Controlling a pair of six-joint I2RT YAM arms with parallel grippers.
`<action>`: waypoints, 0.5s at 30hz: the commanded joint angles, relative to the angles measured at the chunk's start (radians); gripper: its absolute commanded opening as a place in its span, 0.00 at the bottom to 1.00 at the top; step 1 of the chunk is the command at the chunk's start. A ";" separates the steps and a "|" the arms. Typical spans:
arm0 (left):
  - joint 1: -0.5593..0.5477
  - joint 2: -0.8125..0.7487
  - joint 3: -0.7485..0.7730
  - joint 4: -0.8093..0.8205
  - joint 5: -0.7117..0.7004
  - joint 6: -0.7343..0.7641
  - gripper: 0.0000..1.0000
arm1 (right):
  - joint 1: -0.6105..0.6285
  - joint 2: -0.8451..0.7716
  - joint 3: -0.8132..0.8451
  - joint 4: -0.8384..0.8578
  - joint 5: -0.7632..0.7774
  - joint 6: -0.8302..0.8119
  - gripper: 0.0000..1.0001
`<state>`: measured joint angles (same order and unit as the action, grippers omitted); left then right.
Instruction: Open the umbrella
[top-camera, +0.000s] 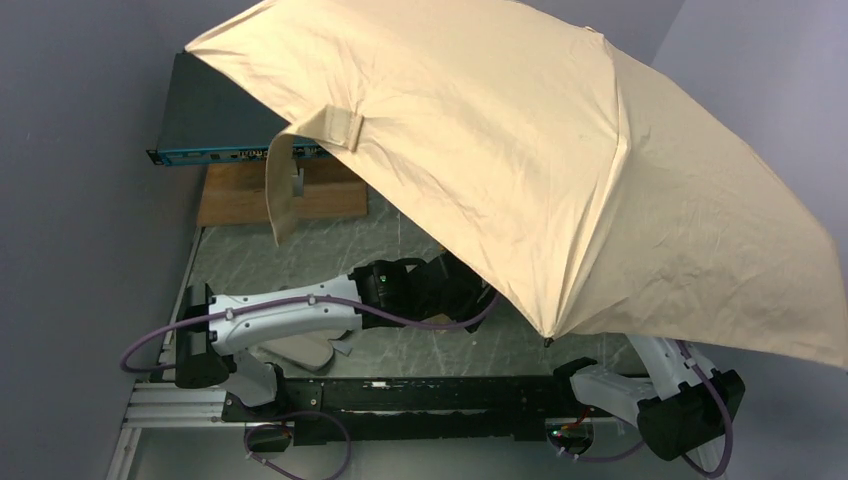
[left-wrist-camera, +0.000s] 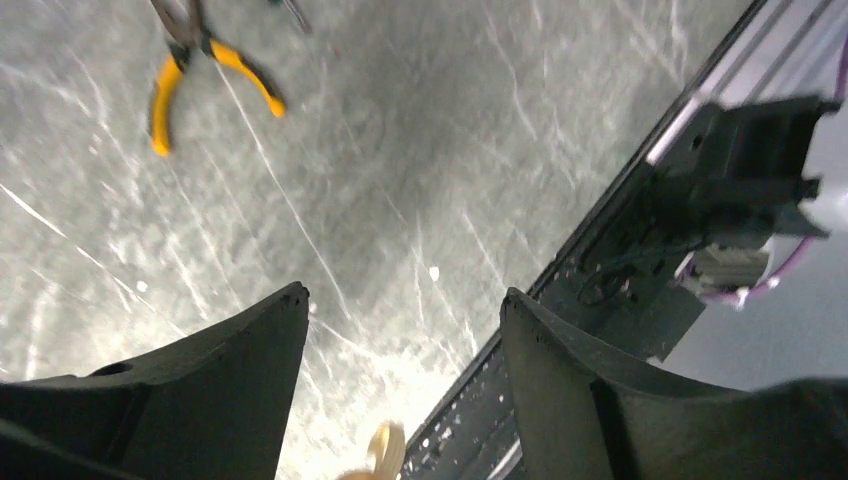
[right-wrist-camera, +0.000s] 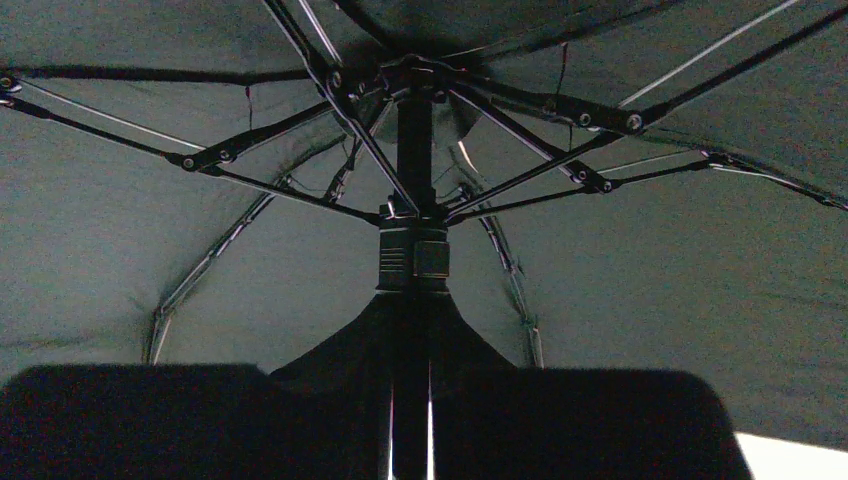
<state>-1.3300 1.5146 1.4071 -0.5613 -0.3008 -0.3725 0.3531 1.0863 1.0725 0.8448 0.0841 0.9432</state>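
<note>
At the left, the left pincer (left-wrist-camera: 405, 300) stands spread wide over the grey table (left-wrist-camera: 420, 150) with nothing between its fingers, and yellow-handled pliers (left-wrist-camera: 195, 45) lie beyond it. The umbrella (top-camera: 560, 170) is fully open above the table's middle and right. Its tan canopy is stretched taut and tilted, with a strap (top-camera: 280, 190) dangling near its left edge. Underneath, black ribs (right-wrist-camera: 270, 190) fan out from the black shaft (right-wrist-camera: 413, 160), which the right pincer (right-wrist-camera: 410, 420) pinches from below.
</note>
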 joint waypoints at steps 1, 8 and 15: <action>0.046 -0.024 0.145 -0.006 -0.024 0.108 0.73 | 0.035 -0.047 -0.014 0.095 0.043 -0.034 0.00; 0.088 -0.128 0.112 0.201 0.059 0.227 0.73 | 0.045 -0.092 -0.033 0.029 0.014 -0.089 0.00; 0.154 -0.202 0.095 0.358 0.226 0.240 0.76 | 0.046 -0.113 -0.038 -0.025 -0.016 -0.086 0.00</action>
<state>-1.2129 1.3628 1.4963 -0.3550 -0.2123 -0.1677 0.3954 1.0027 1.0233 0.7849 0.0948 0.8616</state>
